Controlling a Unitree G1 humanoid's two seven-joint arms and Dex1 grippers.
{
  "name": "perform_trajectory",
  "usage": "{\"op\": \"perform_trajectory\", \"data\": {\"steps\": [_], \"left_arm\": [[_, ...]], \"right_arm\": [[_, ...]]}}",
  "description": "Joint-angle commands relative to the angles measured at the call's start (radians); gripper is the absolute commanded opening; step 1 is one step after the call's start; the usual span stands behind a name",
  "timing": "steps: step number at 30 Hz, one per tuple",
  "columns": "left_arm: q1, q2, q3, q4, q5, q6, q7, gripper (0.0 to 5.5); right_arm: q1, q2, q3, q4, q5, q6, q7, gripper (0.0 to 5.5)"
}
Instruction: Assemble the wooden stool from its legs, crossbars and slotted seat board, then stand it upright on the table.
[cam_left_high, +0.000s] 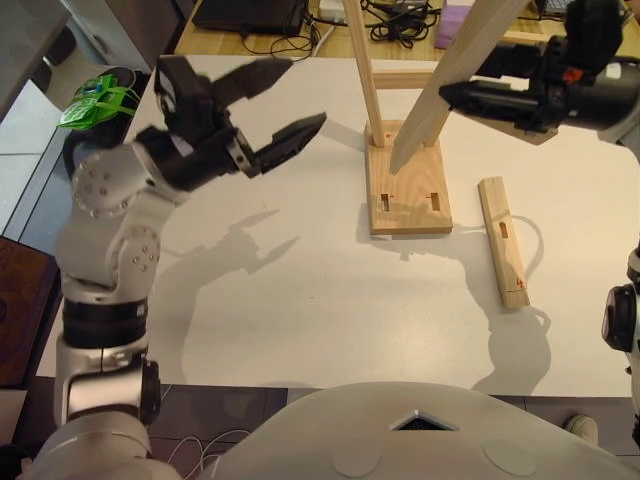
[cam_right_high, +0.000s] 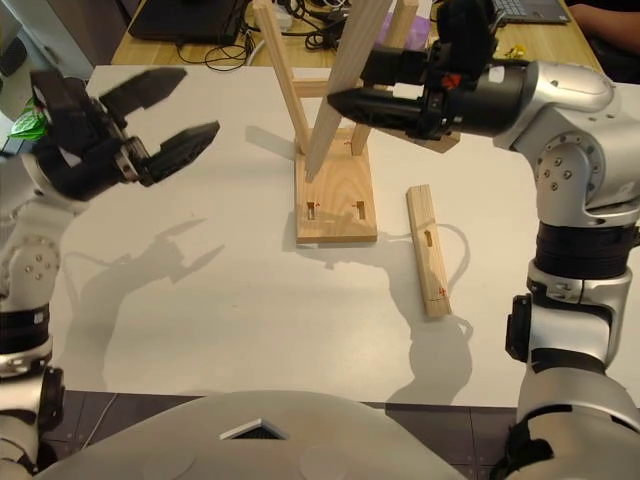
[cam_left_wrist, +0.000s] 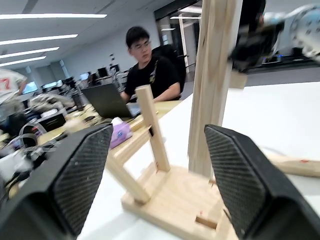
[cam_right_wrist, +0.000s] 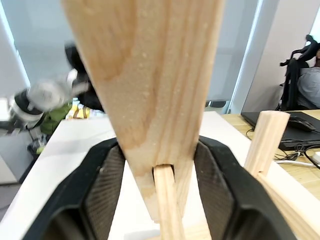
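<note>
Our right gripper (cam_left_high: 450, 93) clamps a leg (cam_left_high: 424, 118) to slot into the seat board (cam_left_high: 410, 215); our left gripper (cam_left_high: 305, 92) gapes empty.

White table (cam_left_high: 300, 320), laptop (cam_left_high: 250, 14), cables (cam_left_high: 400, 20), green bag (cam_left_high: 95, 100)

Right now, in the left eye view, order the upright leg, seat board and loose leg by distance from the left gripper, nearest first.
1. Thin upright wooden leg, standing at the board's left edge, closest to the left gripper.
2. Flat slotted wooden seat board, mid-table.
3. Loose slotted wooden leg, lying flat farther right.
</note>
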Motion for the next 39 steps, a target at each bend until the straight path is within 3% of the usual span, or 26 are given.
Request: {"op": "perform_trajectory", "data": {"steps": [1,9,13,20,28,39], "left_arm": [[-0.08,-0.061,-0.052,0.004,0.026,0.041,0.003,3.39],[-0.075,-0.233,-0.147,-0.06,0.177,0.079,0.208,3.39],[-0.022,-0.323,-0.163,-0.123,0.22,0.113,0.339,3.39],[0.014,-0.373,-0.19,-0.216,0.2,0.211,0.39,3.39],[-0.005,-0.484,-0.187,-0.181,0.269,0.216,0.52,3.39],[-0.019,-0.548,-0.211,-0.181,0.3,0.19,0.527,3.39]], "right_arm": [[0.001,0.007,0.046,-0.008,-0.058,-0.063,0.012,2.08],[-0.003,0.11,0.119,-0.007,-0.288,-0.232,-0.196,2.08],[0.064,0.14,0.124,-0.101,-0.313,-0.211,-0.284,2.08],[0.103,0.235,0.109,-0.152,-0.337,-0.165,-0.479,2.08],[0.149,0.273,0.135,-0.194,-0.338,-0.149,-0.525,2.08],[0.158,0.302,0.172,-0.203,-0.344,-0.135,-0.545,2.08]]}}
